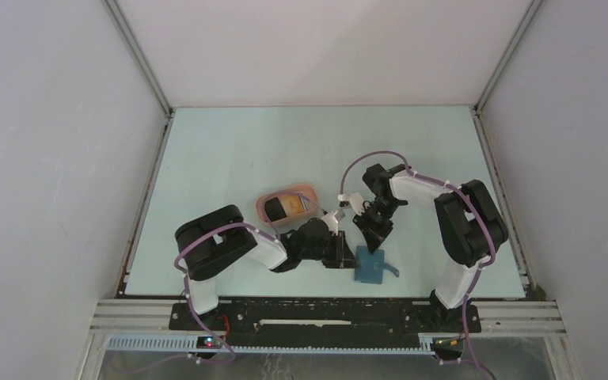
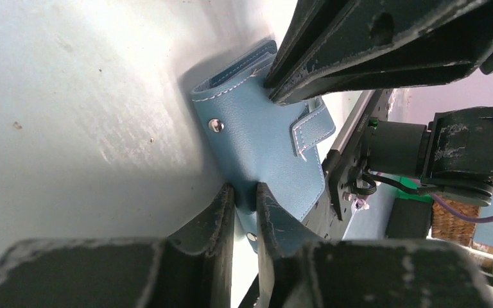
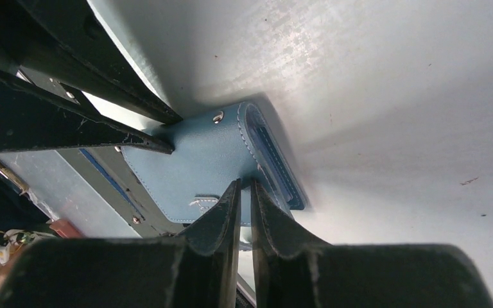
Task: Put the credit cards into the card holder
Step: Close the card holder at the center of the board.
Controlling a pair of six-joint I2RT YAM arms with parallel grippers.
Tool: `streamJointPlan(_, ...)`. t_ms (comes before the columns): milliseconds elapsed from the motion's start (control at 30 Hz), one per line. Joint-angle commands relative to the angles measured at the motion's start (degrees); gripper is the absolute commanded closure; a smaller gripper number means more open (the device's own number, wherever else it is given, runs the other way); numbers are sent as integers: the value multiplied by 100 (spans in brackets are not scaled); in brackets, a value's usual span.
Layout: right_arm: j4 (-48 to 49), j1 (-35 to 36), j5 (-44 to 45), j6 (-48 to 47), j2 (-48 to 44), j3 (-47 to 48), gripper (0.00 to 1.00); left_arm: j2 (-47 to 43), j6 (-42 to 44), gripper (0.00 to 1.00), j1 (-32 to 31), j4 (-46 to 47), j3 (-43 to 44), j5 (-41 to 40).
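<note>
On the left of the top view the left arm reaches in across the pale table [image 1: 229,150], and just beyond its elbow sits a salmon-pink tray [image 1: 285,188] holding the credit cards [image 1: 283,208]: a black one on the left and a yellow-orange one beside it; any other card there is too small to make out. To the right of the tray the left hand [image 1: 342,252] hangs low near the front edge of the table, touching the left side of the card holder [image 1: 369,269], a blue folding wallet that lies closed on the table between the two arms. In the left wrist view this hand [image 2: 245,199] has its fingers [image 2: 221,218] drawn nearly together, with the near edge of the card holder [image 2: 263,141] pinched in the narrow gap; a metal snap stud [image 2: 216,125] and a stitched strap [image 2: 311,128] show on the cover. Further right, the right hand [image 1: 374,240] comes down onto the far side of the wallet, close to the left hand. In the right wrist view its fingers [image 3: 221,218] are likewise close together, their tips on the edge of the card holder [image 3: 199,154] beside the strap [image 3: 202,202], nipping the cover there, while the open side with its darker blue lining faces right. On the far right the right arm bends back toward its base.
</note>
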Motion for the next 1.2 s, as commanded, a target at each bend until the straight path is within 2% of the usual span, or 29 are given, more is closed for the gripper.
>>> streamJointPlan(0, 275, 28, 333, -111, -83, -118, 80, 249, 239, 94, -51, -560, 192, -367)
streamJointPlan(67, 213, -127, -8, -181, -315, -80, 78, 233, 272, 98, -46, -572, 222, -436)
streamJointPlan(167, 78, -359, -630, -389, -784, -78, 69, 142, 343, 100, -46, -566, 223, -560)
streamJointPlan(400, 109, -800, -848, -461, -1353, -174, 59, -404, 652, 100, -11, -497, -3, -1124)
streamJointPlan(600, 134, -1220, -1346, -572, -1389, -178, 42, -1000, 1453, 100, -10, -676, -108, -1741)
streamJointPlan(800, 260, -1257, -1635, -1003, -1321, -8, 27, -1332, 2710, 100, -143, -812, -47, -2127)
streamJointPlan(967, 67, -1193, -2097, -1675, -1045, 253, 24, -1352, 3282, 100, -178, -776, -71, -2207)
streamJointPlan(1100, 55, -951, -2125, -2527, -1133, 196, 21, -1356, 3571, 100, -231, -614, -119, -2159)
streamJointPlan(1167, 326, -812, -1930, -2589, -1226, 78, 20, -1382, 3703, 100, -275, -538, -160, -2211)
